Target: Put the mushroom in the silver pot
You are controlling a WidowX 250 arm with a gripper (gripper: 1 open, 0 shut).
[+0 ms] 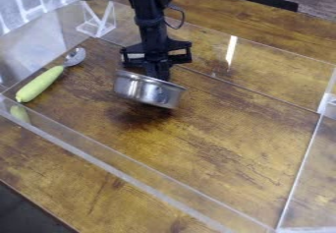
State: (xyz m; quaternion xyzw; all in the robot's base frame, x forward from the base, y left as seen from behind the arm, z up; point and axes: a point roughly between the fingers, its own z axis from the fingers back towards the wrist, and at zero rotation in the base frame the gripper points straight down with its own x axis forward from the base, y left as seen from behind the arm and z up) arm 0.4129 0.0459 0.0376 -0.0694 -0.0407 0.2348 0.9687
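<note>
Silver pot (147,88): polished steel, shiny, mirror-ish wall w/ bright glints. Counter (223,129): wood planks, dark brown, visible grain, worn-looking w/ a dull sheen. Clear walls (92,153) round it: see-through plastic, smooth & glossy, catching white glare. Gripper (156,60): black, matt, looks like hard plastic or painted metal, can't tell which. Spoon's handle (39,83): yellow-green, smooth plastic look, slight gloss. Spoon's head: grey, metallic shine.
</note>
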